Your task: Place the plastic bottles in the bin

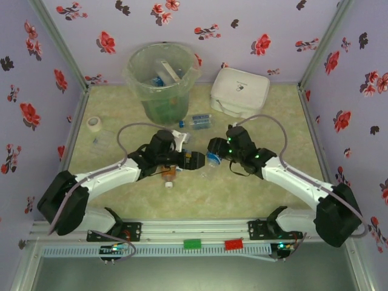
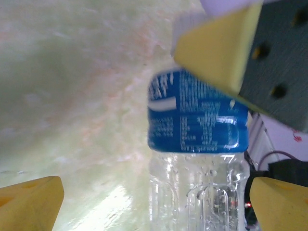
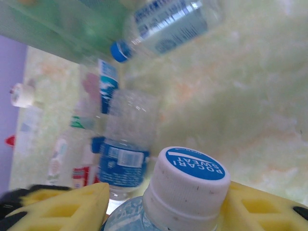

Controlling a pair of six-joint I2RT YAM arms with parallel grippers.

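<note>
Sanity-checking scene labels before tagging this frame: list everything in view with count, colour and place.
bin: one, translucent green, far centre
bottles in bin: a few, clear and blue, count unclear
loose bottles: at least two, clear with blue labels, on the table near the bin
amber bottle: one, beneath the left arm
held bottle: one, clear, blue label, white-and-blue cap, table centre
white box: one, lidded, right of the bin
tape roll: one, white, far left
green block: one, front rail
red block: one, front rail
left gripper: open, facing the held bottle
right gripper: closed on the held bottle
</note>
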